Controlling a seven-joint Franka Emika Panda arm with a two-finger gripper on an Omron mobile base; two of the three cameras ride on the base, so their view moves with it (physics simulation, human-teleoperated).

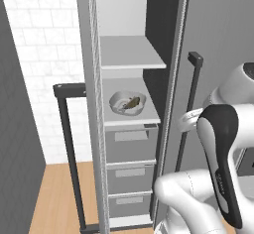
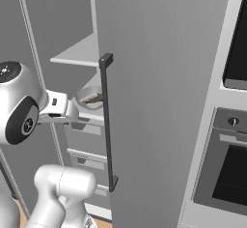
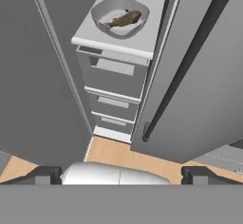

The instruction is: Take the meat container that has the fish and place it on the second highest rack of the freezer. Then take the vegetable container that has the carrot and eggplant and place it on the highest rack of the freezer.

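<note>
The meat container [image 1: 116, 102], a pale grey tub, stands on the second highest rack [image 1: 131, 118] of the open freezer [image 1: 92, 79], with the fish [image 1: 132, 102] lying in it. In the hand view the container [image 3: 102, 12] and its fish [image 3: 125, 18] sit far above my gripper [image 3: 121, 175], which is open with nothing between its fingertips [image 3: 47, 174]. From the right base view, my hand [image 2: 60, 107] hovers just in front of the container [image 2: 83, 96], apart from it. The highest rack [image 1: 130, 54] is bare. The vegetable container is out of view.
The door to the right of the freezer stands closed beside my hand, with a long dark bar handle [image 2: 107, 121]. A second dark handle [image 1: 67, 129] stands at the left. Stacked grey drawers [image 1: 130, 144] lie under the racks. An oven column [image 2: 226, 169] is to the right.
</note>
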